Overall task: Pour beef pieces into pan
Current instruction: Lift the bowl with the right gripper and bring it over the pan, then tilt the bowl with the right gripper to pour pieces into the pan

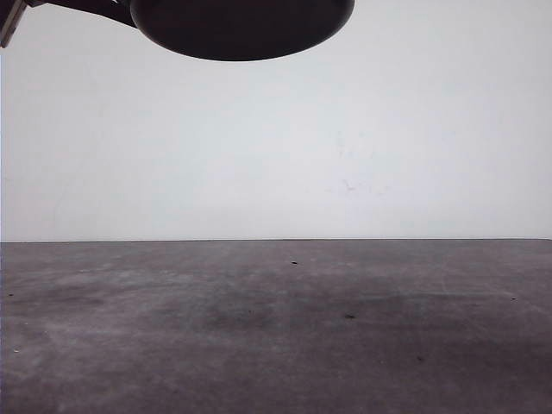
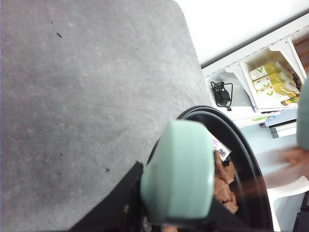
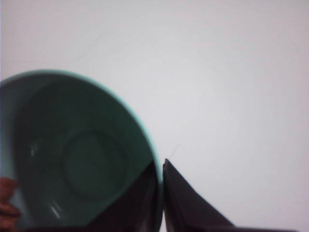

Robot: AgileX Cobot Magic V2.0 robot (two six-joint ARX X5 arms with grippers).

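1. Front view: the pan (image 1: 241, 26) hangs high at 12 o'clock, its dark underside toward the room and well clear of the grey table (image 1: 276, 336). Its neck runs off the frame at 10 o'clock, so who carries it is cut off here.
2. Left wrist view: the left gripper (image 2: 178, 224) is closed around the pan's mint-green handle (image 2: 178, 174). Beef pieces (image 2: 223, 186) already lie in the pan at 4 o'clock; part of the heap is hidden behind the handle.
3. Right wrist view: the right gripper (image 3: 161, 193) pinches the rim of the teal bowl (image 3: 82, 159), tilted and nearly empty. A blurred reddish bit at 8 o'clock may be the last beef.
4. Judgement: pour almost complete; setting down remains.
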